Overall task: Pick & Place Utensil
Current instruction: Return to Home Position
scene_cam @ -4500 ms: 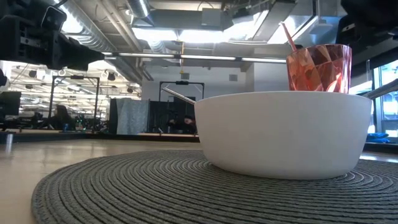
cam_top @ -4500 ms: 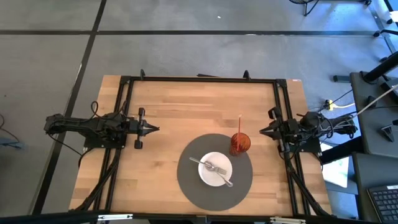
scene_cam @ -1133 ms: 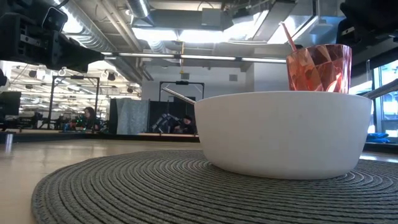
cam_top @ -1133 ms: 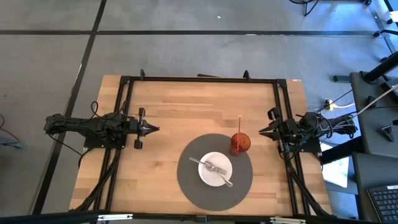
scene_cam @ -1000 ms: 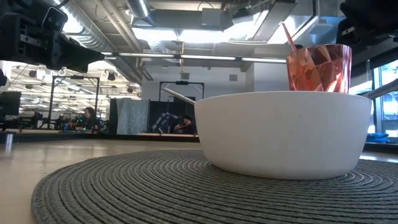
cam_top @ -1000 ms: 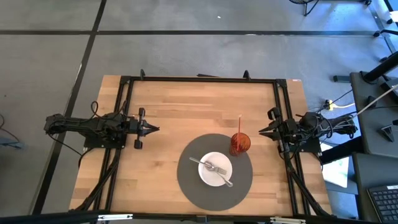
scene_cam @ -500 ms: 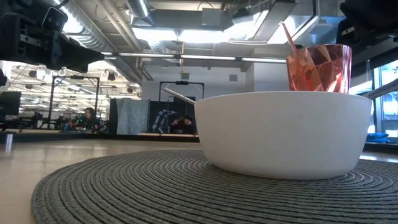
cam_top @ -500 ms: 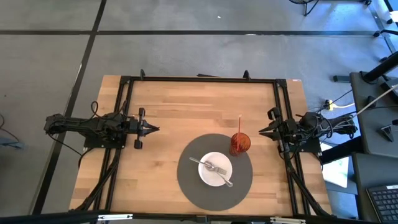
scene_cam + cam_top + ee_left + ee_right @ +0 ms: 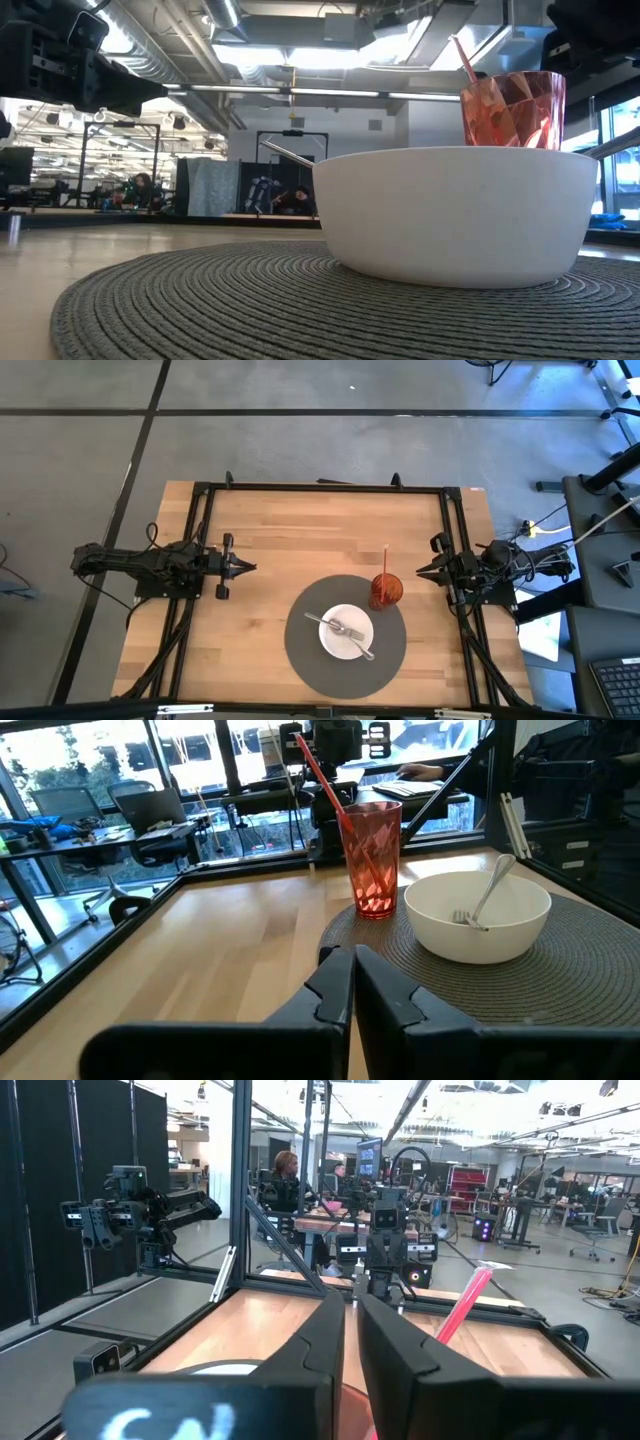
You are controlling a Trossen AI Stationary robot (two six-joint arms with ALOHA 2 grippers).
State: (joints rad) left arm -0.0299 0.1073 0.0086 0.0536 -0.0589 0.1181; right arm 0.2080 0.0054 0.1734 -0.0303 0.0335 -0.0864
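A white bowl (image 9: pixel 346 632) sits on a round grey woven placemat (image 9: pixel 300 655) near the table's near edge. A silver fork (image 9: pixel 336 627) lies in the bowl, tines down inside, handle leaning on the rim; in the left wrist view the fork (image 9: pixel 488 893) leans the same way. A red faceted cup (image 9: pixel 385 589) with a red straw (image 9: pixel 386 560) stands on the mat's far right part. My left gripper (image 9: pixel 250 567) hovers shut at the table's left side. My right gripper (image 9: pixel 420 571) hovers shut at the right side, just right of the cup.
A black metal frame (image 9: pixel 320 488) borders the wooden table's far, left and right sides. Bare wood (image 9: pixel 300 540) lies between the two grippers and the far edge. People sit in the room beyond the table (image 9: pixel 140 190).
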